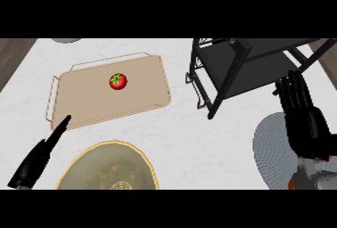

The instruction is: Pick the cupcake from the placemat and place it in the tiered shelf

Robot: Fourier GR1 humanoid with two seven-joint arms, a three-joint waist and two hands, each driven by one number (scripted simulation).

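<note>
One sliver of orange at the picture's lower right edge, tucked beside the wrist of the right robot hand (314,133), is all that shows of what may be the cupcake (292,181); too little of it is visible to be sure, and pale grey forearm parts cover the rest. That sliver lies at the lower end of the round grey placemat (270,147), which sits on the right side of the white marbled tabletop (197,133). The right robot hand hangs over the placemat's right half with its black fingers (296,95) straight and slightly apart, curled round nothing, their tips pointing up toward the tiered shelf (250,67). The shelf is a black frame with a dark flat tier, standing at the upper right of the tabletop, just beyond the placemat and near the fingertips. To the left of the shelf lies a beige tray (112,104) with thin raised handles at its ends, turned at a slight angle, and a red tomato (117,81) with a green stalk rests on its upper middle. Below the tray, at the lower edge, sits a round plate (108,162) with a yellow rim and a patterned olive centre. The left robot hand (36,162) shows at the lower left, seen edge-on, its fingers straight and together, the tips reaching the tray's lower left corner.
</note>
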